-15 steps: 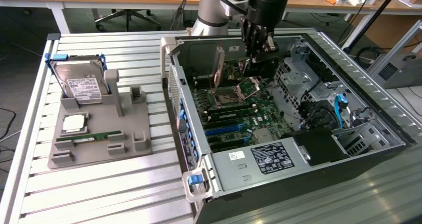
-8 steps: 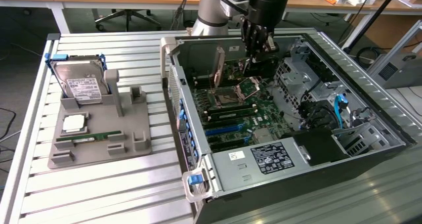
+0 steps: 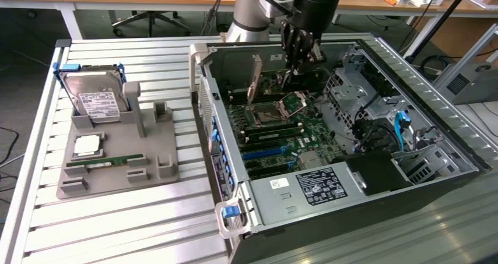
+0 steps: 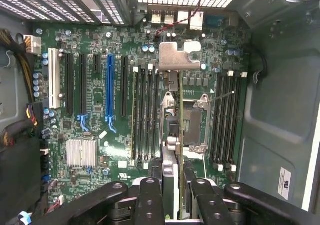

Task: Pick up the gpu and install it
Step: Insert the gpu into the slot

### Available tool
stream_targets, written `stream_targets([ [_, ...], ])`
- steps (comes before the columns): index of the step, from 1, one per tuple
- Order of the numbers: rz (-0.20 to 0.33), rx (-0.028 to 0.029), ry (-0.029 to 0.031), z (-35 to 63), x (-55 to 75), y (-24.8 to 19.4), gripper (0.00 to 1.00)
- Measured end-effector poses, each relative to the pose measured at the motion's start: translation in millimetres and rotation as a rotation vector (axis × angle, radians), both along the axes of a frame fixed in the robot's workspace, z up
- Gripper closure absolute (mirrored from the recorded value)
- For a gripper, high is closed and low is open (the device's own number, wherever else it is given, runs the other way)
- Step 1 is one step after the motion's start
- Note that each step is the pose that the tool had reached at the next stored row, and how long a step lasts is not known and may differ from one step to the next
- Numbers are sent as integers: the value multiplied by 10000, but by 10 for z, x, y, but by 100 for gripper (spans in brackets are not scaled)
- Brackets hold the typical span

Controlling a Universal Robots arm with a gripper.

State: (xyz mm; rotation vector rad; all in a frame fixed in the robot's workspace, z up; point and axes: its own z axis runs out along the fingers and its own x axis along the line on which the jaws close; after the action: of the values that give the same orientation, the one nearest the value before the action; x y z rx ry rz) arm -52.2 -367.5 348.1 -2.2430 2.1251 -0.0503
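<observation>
My gripper point(image 3: 300, 53) hangs inside the open computer case point(image 3: 459, 153), above the far part of the motherboard point(image 3: 300, 133). It is shut on the gpu point(image 4: 173, 135), a thin dark card seen edge-on between the fingers point(image 4: 150, 200), with its silvery bracket point(image 4: 180, 55) at the far end. In the exterior view the gpu point(image 3: 302, 74) is a dark piece just below the fingers. The card hovers over the processor socket point(image 4: 195, 120) and the memory slots point(image 4: 145, 115). The blue expansion slot point(image 4: 111, 92) and the black slots beside it lie off to one side and hold nothing.
A grey fixture tray point(image 3: 148, 171) at the exterior view's left holds a hard drive point(image 3: 93, 95), a square processor point(image 3: 87, 145) and a green memory stick point(image 3: 105, 160). The power supply point(image 3: 315, 185) fills the near end of the case. Cables and drive bays point(image 3: 389, 118) line its right side.
</observation>
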Motion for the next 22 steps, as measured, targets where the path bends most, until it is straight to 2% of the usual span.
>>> stream_targets([
  [8, -657, -10, 1, -14, 0, 0, 73],
  [9, -697, 36, 0, -17, -1, -1, 73],
  [11, -734, 171, 6, -19, -1, -2, 73],
  [22, -734, 164, 5, -28, -1, -14, 73],
])
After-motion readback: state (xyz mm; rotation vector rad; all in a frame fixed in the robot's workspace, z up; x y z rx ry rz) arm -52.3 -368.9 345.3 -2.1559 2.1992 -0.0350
